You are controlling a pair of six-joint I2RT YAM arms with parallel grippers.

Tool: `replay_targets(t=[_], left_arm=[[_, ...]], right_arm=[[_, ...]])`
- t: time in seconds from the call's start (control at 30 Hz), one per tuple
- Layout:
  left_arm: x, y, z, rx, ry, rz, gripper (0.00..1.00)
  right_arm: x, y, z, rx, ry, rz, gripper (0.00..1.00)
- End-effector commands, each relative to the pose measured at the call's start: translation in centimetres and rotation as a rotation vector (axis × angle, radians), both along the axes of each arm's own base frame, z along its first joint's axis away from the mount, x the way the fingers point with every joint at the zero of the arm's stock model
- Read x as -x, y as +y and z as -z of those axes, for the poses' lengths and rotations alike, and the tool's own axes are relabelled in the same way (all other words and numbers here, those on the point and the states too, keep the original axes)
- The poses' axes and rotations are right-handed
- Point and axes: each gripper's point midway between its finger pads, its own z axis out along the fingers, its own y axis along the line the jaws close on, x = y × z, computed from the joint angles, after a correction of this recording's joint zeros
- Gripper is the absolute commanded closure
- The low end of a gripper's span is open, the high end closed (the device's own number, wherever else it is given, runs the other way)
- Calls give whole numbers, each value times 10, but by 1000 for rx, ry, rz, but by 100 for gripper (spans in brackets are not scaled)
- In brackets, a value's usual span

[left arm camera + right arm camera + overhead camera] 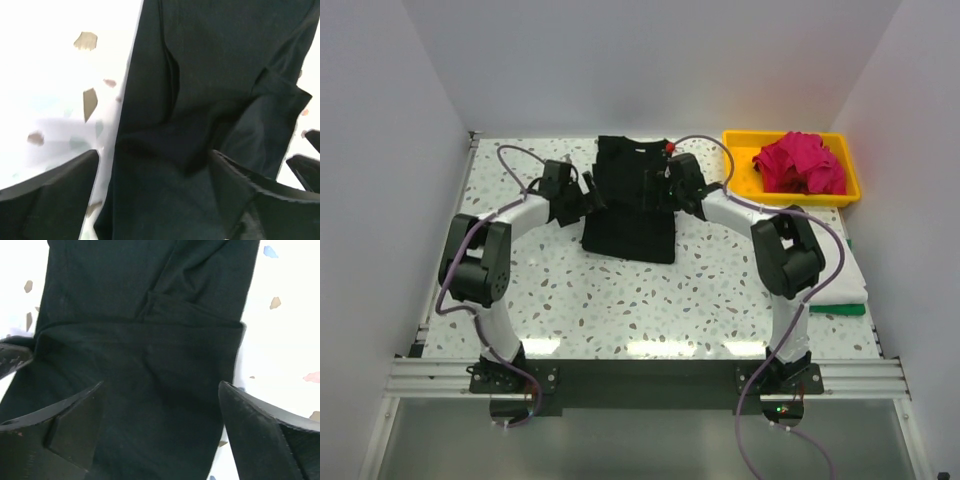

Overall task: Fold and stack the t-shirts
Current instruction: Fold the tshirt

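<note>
Jaws of left gripper [154, 152] and right gripper [161, 385] are released; black t-shirt [630, 215] should be gripped evenly at 12 o'clock corners.

Black t-shirt [630, 210]: one, between left gripper [590, 192] and right gripper [666, 183]. Beyond right gripper: yellow tray [790, 199], one; magenta t-shirts [802, 163], perhaps several.

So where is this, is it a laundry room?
More likely a robot test booth: plain white walls box in a speckled table, and two robot arms are bolted to its metal rail, reaching to a black shirt.
</note>
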Motion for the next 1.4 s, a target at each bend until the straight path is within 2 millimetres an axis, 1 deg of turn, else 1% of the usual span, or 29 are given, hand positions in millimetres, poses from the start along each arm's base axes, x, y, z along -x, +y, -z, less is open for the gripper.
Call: replay_targets(t=[0.0, 0.03, 0.07, 0.1, 0.13, 0.17, 0.2, 0.27, 0.3, 0.37, 0.4, 0.43, 0.47, 0.53, 0.57, 0.63, 0.67, 0.7, 0.73, 0.87, 0.93, 1.0, 1.07, 1.17, 1.2, 1.23, 1.27, 1.3, 1.37], left_arm=[[3, 9, -48, 6, -120, -14, 2], [13, 11, -42, 5, -102, -18, 0], [17, 10, -43, 10, -110, -15, 0], [29, 12, -41, 16, -101, -13, 0], [35, 12, -39, 19, -95, -10, 0], [42, 13, -38, 21, -88, -9, 0], [53, 15, -32, 20, -70, -8, 0], [63, 17, -26, 19, -57, -6, 0], [72, 17, -20, 20, -40, 0, 0], [77, 16, -15, 29, -34, 5, 0], [81, 16, -9, 33, -18, 10, 1], [83, 15, -6, 35, -10, 12, 2], [83, 13, -5, 40, -7, 17, 8], [87, 9, 2, 55, 15, 32, 15], [88, 6, 2, 62, 12, 42, 22], [99, 4, 12, 57, 41, 51, 32], [103, 5, 14, 53, 52, 48, 36], [112, 7, 23, 48, 76, 43, 40], [114, 9, 24, 46, 75, 38, 50], [130, 12, 38, 36, 113, 39, 67], [139, 15, 48, 28, 136, 31, 74], [145, 18, 56, 17, 157, 23, 77], [147, 20, 62, 9, 171, 20, 82], [147, 20, 65, 9, 179, 17, 88], [147, 20, 66, 8, 180, 16, 90], [148, 20, 66, 5, 182, 17, 95], [147, 22, 66, -4, 182, 8, 97], [148, 23, 67, -9, 184, 5, 99], [147, 26, 66, -20, 182, -2, 100]], right_arm=[[2, 5, -40, -43, -53, -41, 1], [6, 4, -45, -53, -53, -44, 1], [11, 4, -60, -76, -73, -49, 1], [21, 2, -53, -83, -48, -54, 1], [26, -1, -55, -90, -47, -47, 1], [33, -4, -65, -104, -57, -43, 1], [44, -9, -54, -98, -27, -39, 1], [57, -12, -50, -122, 3, -25, 1], [70, -17, -43, -125, 26, -19, 1], [81, -16, -39, -165, 45, -14, 1], [90, -19, -29, -172, 77, 0, 1], [93, -20, -27, -175, 87, 5, 1], [95, -20, -26, -179, 87, 6, 1], [102, -21, -17, -177, 120, 21, 1], [103, -21, -14, -177, 127, 26, 2], [108, -24, -6, -180, 154, 49, 1], [109, -25, -4, -180, 160, 60, 1], [112, -26, 1, -184, 177, 75, 1], [113, -26, 2, -188, 181, 79, 1], [120, -25, 10, -200, 216, 100, 1], [126, -23, 15, -204, 237, 102, 1], [131, -22, 20, -202, 249, 108, 1], [136, -23, 27, -195, 267, 120, 2], [138, -23, 35, -211, 290, 151, 7], [140, -25, 41, -214, 305, 169, 14], [142, -25, 44, -215, 316, 174, 19], [143, -25, 47, -215, 326, 179, 21], [140, -22, 47, -229, 319, 182, 27], [140, -22, 51, -233, 329, 187, 32]])
